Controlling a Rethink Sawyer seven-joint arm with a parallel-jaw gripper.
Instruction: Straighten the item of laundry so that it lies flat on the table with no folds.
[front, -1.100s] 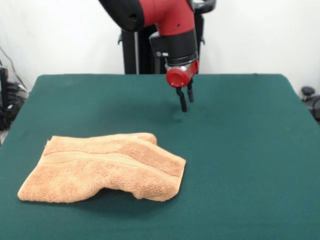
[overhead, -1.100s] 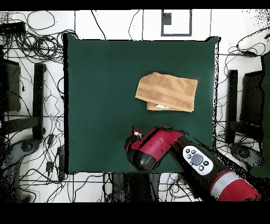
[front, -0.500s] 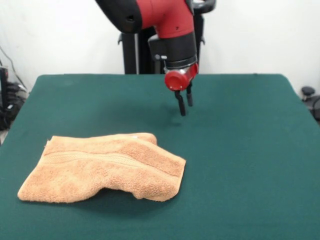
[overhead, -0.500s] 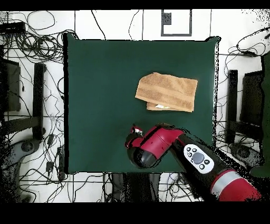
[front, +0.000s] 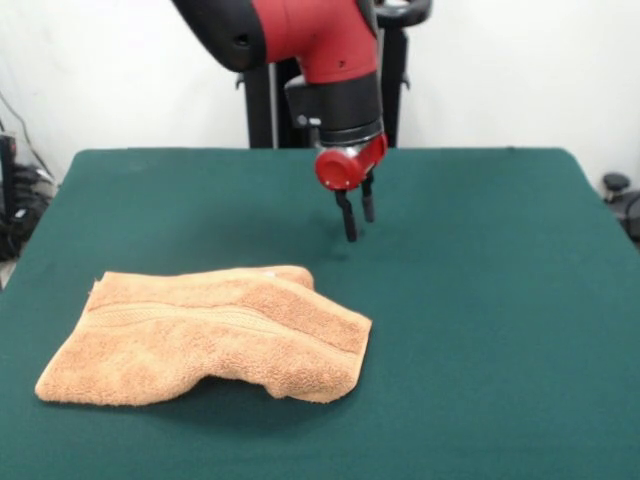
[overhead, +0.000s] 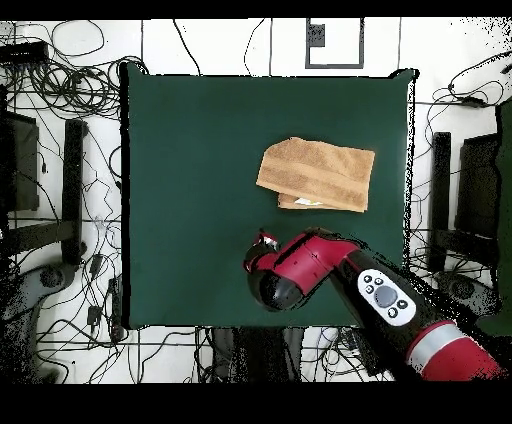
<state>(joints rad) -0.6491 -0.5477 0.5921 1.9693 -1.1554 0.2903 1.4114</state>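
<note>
Lying folded on 1 table (front: 480, 300) — 1 towel (front: 210, 335); 1 gripper (front: 356, 215) hangs apart, fingers slightly parted, empty.

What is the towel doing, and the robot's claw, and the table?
Towel: folded over itself, rumpled, lying on the table, nothing touching it.
Gripper: open, empty, hanging above bare cloth, apart from the towel.
Table: covered in green cloth, holding only the towel.
</note>
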